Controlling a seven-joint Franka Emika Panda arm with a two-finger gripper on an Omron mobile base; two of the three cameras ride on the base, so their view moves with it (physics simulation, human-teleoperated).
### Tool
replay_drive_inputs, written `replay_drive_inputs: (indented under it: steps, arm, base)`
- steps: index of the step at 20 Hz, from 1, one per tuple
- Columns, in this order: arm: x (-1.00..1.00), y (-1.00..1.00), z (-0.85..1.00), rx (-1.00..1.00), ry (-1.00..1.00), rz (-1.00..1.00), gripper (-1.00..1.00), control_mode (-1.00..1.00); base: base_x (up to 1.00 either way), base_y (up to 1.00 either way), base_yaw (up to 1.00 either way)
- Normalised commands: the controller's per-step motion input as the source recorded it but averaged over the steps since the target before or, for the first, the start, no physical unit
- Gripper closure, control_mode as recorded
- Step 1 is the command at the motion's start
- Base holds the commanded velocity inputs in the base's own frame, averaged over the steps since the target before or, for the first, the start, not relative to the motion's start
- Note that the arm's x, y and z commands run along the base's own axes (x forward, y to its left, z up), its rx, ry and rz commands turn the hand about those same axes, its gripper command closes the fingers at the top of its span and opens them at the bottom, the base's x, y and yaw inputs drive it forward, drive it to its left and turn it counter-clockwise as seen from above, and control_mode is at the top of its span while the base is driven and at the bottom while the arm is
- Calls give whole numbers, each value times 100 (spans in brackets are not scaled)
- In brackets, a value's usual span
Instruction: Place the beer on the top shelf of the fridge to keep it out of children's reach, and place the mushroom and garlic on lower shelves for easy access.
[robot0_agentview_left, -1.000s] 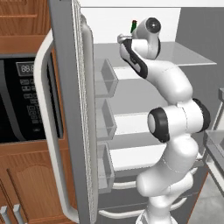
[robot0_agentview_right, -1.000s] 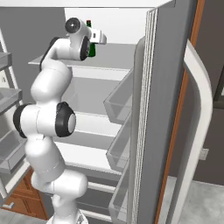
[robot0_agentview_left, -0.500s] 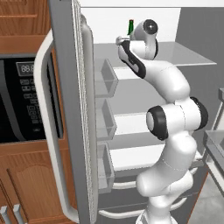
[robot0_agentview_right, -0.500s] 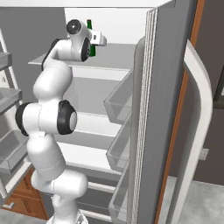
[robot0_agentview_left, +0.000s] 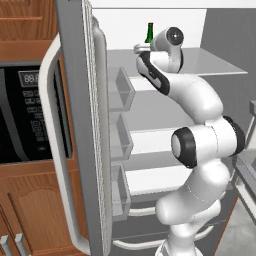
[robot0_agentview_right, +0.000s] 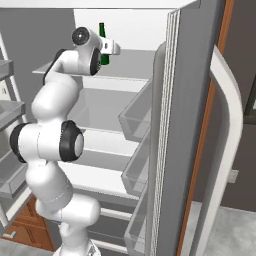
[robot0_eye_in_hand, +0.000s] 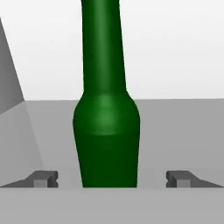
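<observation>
Left base view puts the open fridge (robot0_agentview_left: 75, 125) first, its top shelf (robot0_agentview_left: 220, 62) carrying the beer (robot0_agentview_left: 149, 33) upright about midway back. Hand view shows the gripper (robot0_eye_in_hand: 112, 177) spread wide, each fingertip (robot0_eye_in_hand: 43, 177) clear of the green glass. Judging from that, the release looks done; the arm should draw straight back and level, so neither finger clips the bottle and tips it.
</observation>
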Motion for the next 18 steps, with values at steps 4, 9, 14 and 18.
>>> replay_drive_inputs:
  steps: [4,9,14,18]
  arm:
    - [-66,0,0,0,-1,0,-100,-100]
    - [-81,0,0,-1,0,0,-100,-100]
    - [-100,0,0,0,2,0,-100,-100]
    - [-100,0,0,0,6,0,-100,-100]
  base:
    - [0,0,0]
    - [0,0,0]
    - [0,0,0]
    - [0,0,0]
